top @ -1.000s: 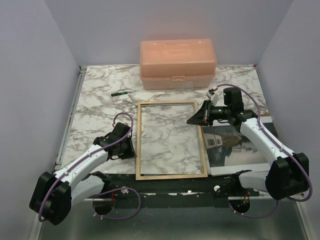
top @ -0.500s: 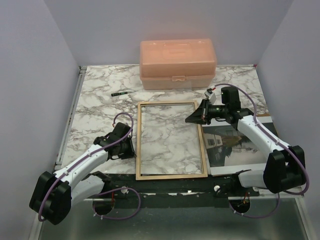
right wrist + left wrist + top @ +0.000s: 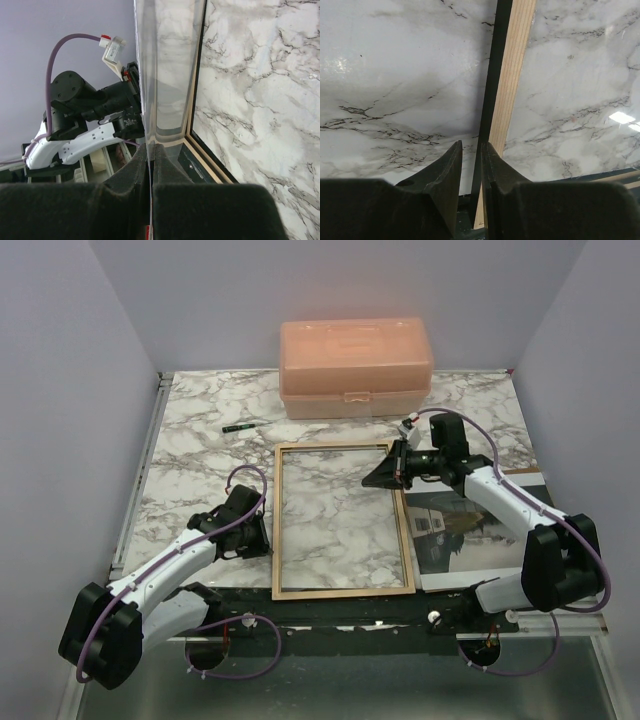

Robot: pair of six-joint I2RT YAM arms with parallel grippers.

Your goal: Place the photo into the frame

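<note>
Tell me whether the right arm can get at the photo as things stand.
Probably not yet: the photo lies uncovered beside the frame, close by, but the right gripper is shut on a clear sheet and must release first.

The frame (image 3: 340,590) lies flat mid-tabletop (image 3: 200,460). The photo (image 3: 465,535) lies just right of it, along the near half of its right rail and partly under the right arm. The box (image 3: 355,368) stands behind the frame at the far edge, with the pen (image 3: 238,427) to its left. The left jaws straddle the frame's left rail; the right jaws hold a clear sheet above its far right part.
</note>
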